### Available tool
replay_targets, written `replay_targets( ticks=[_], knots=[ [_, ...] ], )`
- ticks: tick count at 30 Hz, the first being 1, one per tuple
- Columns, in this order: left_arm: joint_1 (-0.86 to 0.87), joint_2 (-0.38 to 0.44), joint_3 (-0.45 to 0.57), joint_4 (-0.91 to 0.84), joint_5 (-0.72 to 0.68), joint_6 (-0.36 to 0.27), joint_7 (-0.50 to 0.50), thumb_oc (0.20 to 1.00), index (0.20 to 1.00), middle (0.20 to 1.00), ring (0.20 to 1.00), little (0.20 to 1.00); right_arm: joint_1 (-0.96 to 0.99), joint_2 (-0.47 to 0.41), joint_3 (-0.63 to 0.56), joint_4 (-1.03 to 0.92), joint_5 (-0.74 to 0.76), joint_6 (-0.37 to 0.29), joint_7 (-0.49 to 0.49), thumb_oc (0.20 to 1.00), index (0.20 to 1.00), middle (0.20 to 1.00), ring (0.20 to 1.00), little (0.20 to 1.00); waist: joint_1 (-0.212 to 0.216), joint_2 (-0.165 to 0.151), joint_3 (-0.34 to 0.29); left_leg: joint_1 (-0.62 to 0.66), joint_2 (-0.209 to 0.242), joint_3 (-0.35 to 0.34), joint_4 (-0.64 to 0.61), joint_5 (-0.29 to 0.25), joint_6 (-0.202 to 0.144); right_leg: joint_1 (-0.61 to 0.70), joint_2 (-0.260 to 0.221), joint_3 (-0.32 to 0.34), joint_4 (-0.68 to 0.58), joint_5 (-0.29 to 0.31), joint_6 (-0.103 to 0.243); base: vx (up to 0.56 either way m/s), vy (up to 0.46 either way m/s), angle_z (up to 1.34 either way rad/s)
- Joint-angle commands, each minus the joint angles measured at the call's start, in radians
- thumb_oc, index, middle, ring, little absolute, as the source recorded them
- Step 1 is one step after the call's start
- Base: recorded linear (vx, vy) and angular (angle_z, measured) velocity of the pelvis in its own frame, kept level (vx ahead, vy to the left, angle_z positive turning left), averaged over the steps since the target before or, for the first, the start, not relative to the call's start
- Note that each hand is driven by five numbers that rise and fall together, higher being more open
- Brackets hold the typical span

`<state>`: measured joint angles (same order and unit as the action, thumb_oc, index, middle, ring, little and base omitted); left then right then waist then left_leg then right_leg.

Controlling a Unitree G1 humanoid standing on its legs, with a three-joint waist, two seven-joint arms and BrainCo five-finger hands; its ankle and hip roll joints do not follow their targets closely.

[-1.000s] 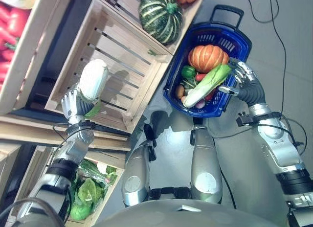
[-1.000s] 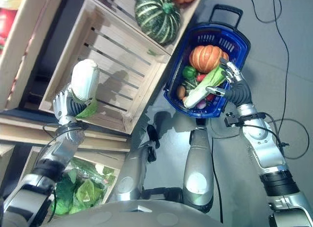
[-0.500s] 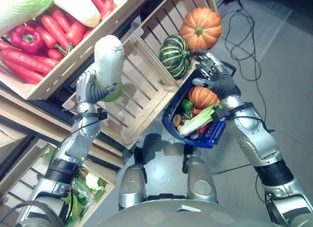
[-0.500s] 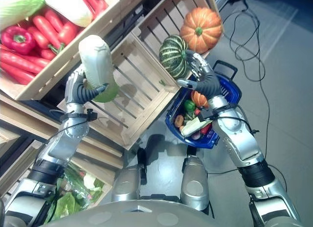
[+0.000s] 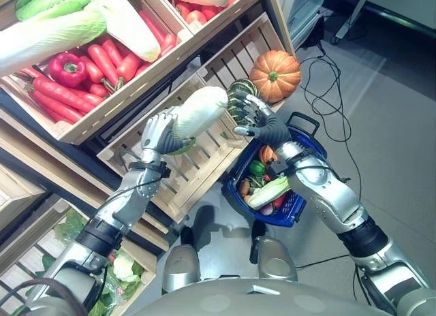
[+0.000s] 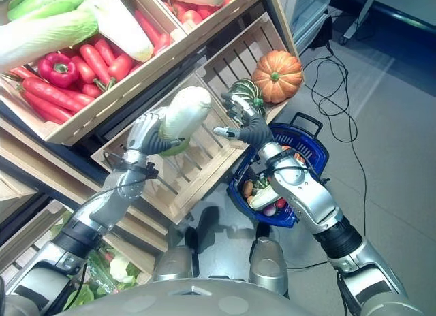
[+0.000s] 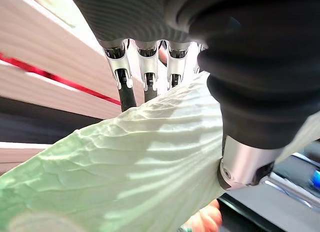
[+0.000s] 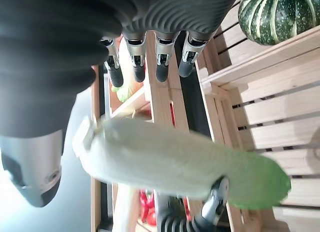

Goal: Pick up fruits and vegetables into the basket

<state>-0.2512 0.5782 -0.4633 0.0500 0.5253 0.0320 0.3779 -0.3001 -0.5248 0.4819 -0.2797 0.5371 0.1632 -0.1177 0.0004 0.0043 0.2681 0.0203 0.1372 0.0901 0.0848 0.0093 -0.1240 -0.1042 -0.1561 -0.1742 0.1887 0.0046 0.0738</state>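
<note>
— What have the fingers got?

— My left hand (image 5: 158, 132) has its fingers curled round the green end of a pale cabbage (image 5: 199, 112), holding it up in front of the slatted wooden crate (image 5: 174, 173). My right hand (image 5: 262, 123) is spread open, fingers straight, just beside the cabbage's white end and holding nothing.

— And the basket?

— The blue basket (image 5: 298, 203) sits on the floor at the crate's outer corner, below my right arm. It already holds a small pumpkin, a green pepper, another cabbage and some smaller pieces.

— How far along?

— Partway, I'd say. This cabbage isn't in yet, and the striped squash (image 6: 246, 93), the orange pumpkin (image 5: 274, 75) and the red peppers (image 5: 67, 69) are on the shelf.
</note>
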Motion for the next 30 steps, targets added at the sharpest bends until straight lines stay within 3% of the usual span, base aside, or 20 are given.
replay_targets(
  ticks=[1,12,25,26,30],
  knots=[
    [-0.082,0.043,-0.038,-0.055,0.062,-0.062,0.009,0.2,0.2,0.2,0.2,0.2,-0.055,0.044,0.02,-0.047,0.041,-0.027,0.0,1.0,1.0,1.0,1.0,1.0,0.008,-0.043,-0.047,-0.013,-0.016,0.003,0.05,-0.112,0.046,0.114,-0.052,0.033,-0.034,-0.085,0.097,0.04,0.019,-0.01],
    [-0.125,0.016,-0.139,-0.049,0.059,-0.035,-0.012,0.2,0.2,0.2,0.2,0.2,-0.081,0.085,0.11,-0.018,0.096,-0.03,-0.003,1.0,1.0,1.0,1.0,1.0,0.011,-0.053,-0.06,0.012,-0.013,0.01,0.036,-0.122,0.048,0.131,-0.064,0.033,-0.053,-0.079,0.112,0.01,0.003,0.0],
    [-0.181,-0.041,-0.23,-0.059,0.125,0.051,-0.025,0.2,0.2,0.2,0.2,0.2,-0.095,0.155,0.183,0.055,0.121,-0.053,-0.039,1.0,1.0,1.0,1.0,1.0,0.013,-0.052,-0.071,0.033,-0.011,0.013,0.014,-0.122,0.049,0.147,-0.076,0.019,-0.068,-0.075,0.121,0.0,0.0,0.0],
    [-0.186,-0.044,-0.238,-0.06,0.126,0.058,-0.028,0.2,0.2,0.2,0.2,0.2,-0.099,0.161,0.189,0.066,0.125,-0.067,-0.046,0.2,0.2,0.2,0.2,0.2,0.013,-0.051,-0.071,0.035,-0.01,0.015,0.012,-0.122,0.05,0.149,-0.077,0.017,-0.07,-0.075,0.121,0.0,0.0,0.0],
    [-0.194,-0.054,-0.258,-0.064,0.13,0.079,-0.044,0.2,0.2,0.2,0.2,0.2,-0.1,0.175,0.192,0.081,0.125,-0.088,-0.03,0.2,0.2,0.2,0.2,0.2,0.011,-0.049,-0.071,0.041,-0.008,0.017,0.004,-0.121,0.05,0.153,-0.077,0.015,-0.075,-0.073,0.123,0.0,0.0,0.0]
  ],
)
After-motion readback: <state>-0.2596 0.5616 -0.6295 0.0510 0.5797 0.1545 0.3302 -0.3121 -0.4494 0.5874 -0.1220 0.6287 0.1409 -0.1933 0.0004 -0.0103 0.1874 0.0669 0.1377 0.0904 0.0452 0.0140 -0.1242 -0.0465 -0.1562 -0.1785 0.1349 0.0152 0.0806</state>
